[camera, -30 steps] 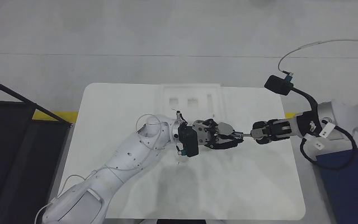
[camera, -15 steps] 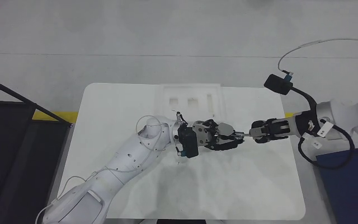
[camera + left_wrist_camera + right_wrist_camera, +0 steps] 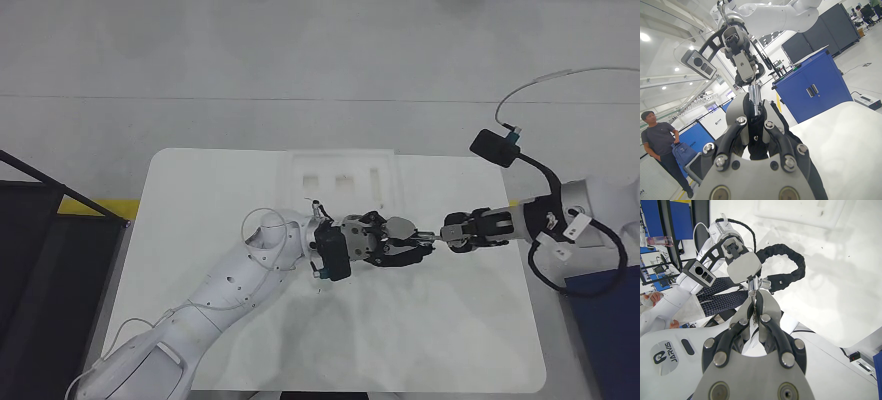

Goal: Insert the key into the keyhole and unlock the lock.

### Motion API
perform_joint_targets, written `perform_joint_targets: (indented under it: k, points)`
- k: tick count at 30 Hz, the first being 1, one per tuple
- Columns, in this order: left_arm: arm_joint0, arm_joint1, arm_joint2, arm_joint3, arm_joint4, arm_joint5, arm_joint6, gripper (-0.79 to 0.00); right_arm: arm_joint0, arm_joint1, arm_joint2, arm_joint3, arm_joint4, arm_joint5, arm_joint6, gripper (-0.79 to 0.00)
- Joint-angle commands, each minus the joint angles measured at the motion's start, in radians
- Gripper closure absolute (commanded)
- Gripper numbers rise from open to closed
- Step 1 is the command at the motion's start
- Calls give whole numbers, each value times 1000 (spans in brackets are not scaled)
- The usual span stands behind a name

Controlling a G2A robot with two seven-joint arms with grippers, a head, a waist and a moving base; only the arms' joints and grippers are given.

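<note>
left gripper [image 3: 754, 103] clamped on lock [image 3: 752, 285], fingers [image 3: 734, 113] pinching the chrome cylinder from both sides. Cylinder sticks out past the fingertips toward the right gripper [image 3: 754, 298]

lock's black-sleeved cable [image 3: 791, 260] loops off to one side of the left gripper and comes back to a chrome stub right beside the cylinder

right gripper narrow, closed on key [image 3: 754, 313]: head buried in the grip, blade pointing straight out from its fingertips. Blade tip meets the end face of the cylinder, just ahead of the right gripper's tips. How deep it sits in the keyhole, can't tell

the two grippers face each other tip to tip, nearly in line, with lock and key bridging the small gap between them

worktop [image 3: 220, 220] is below both grippers, lock and key held up off it

white tray [image 3: 340, 175] lies on the worktop well beyond the grippers, on the side away from the robot, touching neither
</note>
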Motion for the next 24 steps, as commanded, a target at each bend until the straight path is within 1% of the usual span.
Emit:
perform_joint_targets:
  k: [1,5,6,7,8,11,14,16,17,20,22,23,24]
  points:
    - [0,-1,0,0,0,-2,3,0,-3,-2,0,3,6,-1,-7,0]
    - [-1,-2,0,2,-5,-4,12,0,-9,-5,0,7,13,-1,-18,0]
    - [-1,-3,-1,3,-7,-4,14,0,-10,-5,0,9,13,-1,-21,-68]
    - [0,-4,-1,5,-9,-4,14,0,-11,-6,1,10,17,-2,-23,-320]
    - [-1,-4,-2,7,-11,-5,14,0,-13,-7,2,13,22,-3,-28,-785]
    - [2,-4,-9,13,-27,-13,-4,0,-15,-9,15,22,40,-30,-52,-785]
    - [7,-3,-21,11,-46,-33,-36,0,-19,-10,34,29,61,-92,-74,-785]
    - [12,1,-33,6,-59,-53,-69,0,-25,-12,46,34,71,-176,-86,-785]
    - [14,3,-41,0,-65,-65,-88,0,-29,-11,49,35,52,-216,-83,-785]
    - [26,14,-71,-31,-83,-111,-153,0,-47,-10,66,52,46,-343,-96,-785]
    - [40,23,-95,-58,-98,-145,-196,0,-65,-9,79,64,38,-443,-112,-785]
    - [47,28,-107,-74,-101,-162,-215,0,-76,-9,85,60,37,-509,-116,-785]
    - [55,33,-119,-90,-105,-179,-235,0,-86,-7,92,72,12,-564,-117,-785]
